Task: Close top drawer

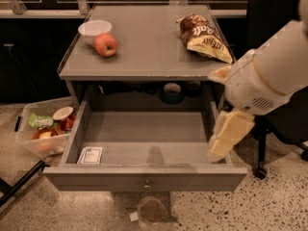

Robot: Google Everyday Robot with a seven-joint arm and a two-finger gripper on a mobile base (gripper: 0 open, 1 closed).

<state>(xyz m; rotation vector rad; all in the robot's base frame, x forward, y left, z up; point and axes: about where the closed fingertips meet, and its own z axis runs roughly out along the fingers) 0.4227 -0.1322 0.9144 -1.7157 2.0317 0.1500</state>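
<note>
The top drawer (115, 179) is a wide, shallow grey drawer under the grey table top (149, 57), and it stands pulled far out. A small round metal knob (147, 183) sits at the centre of its long front. A small white card (90, 155) lies in its front left corner. My gripper (224, 141) is cream-coloured and hangs down from the white arm (269, 76) over the drawer's right side wall, near the front right corner.
On the table top are a white bowl (95, 28), a red apple (106, 44) and a chip bag (204, 37). A clear bin of food (43, 129) sits on the floor at left. A black chair (281, 124) stands at right. A round object (151, 210) lies under the drawer front.
</note>
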